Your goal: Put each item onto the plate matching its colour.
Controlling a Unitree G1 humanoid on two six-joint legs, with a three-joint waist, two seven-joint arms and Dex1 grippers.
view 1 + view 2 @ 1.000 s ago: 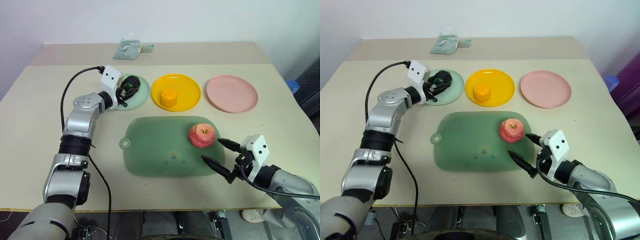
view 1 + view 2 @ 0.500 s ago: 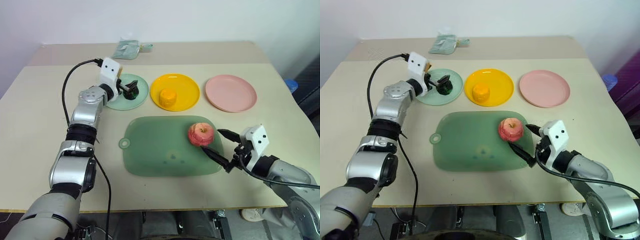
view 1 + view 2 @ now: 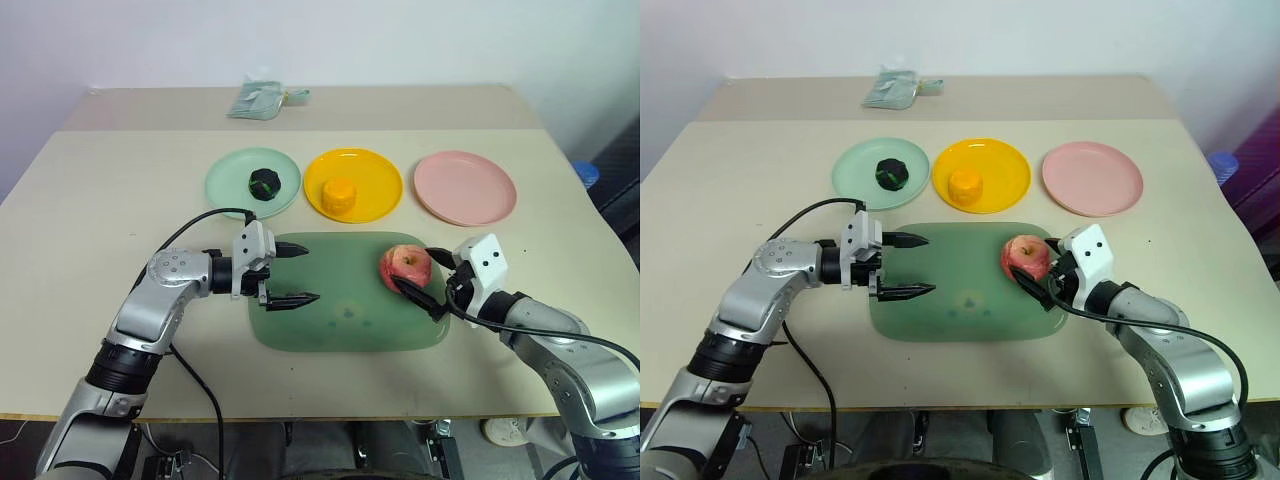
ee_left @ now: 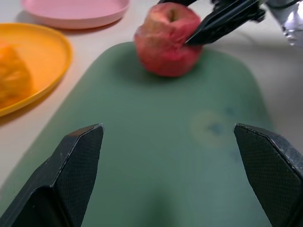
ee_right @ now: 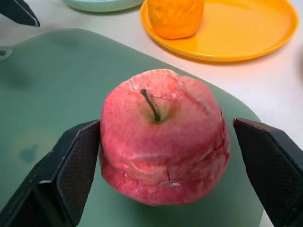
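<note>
Right wrist view: apple [image 5: 161, 135] on mat [image 5: 52, 94] between spread fingers [image 5: 71, 170] of right gripper [image 3: 420, 280], one touching its side; left gripper [image 3: 295, 275] agape, empty, over mat's other end; ball [image 3: 263, 183] on green plate [image 3: 225, 185], chunk [image 3: 341, 193] on yellow plate [image 3: 375, 180] beyond.

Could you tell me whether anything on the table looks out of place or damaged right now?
Only the pinkish-red toy apple is off its plate: it sits on the translucent green mat, not the pink plate. Its skin looks cracked.
</note>
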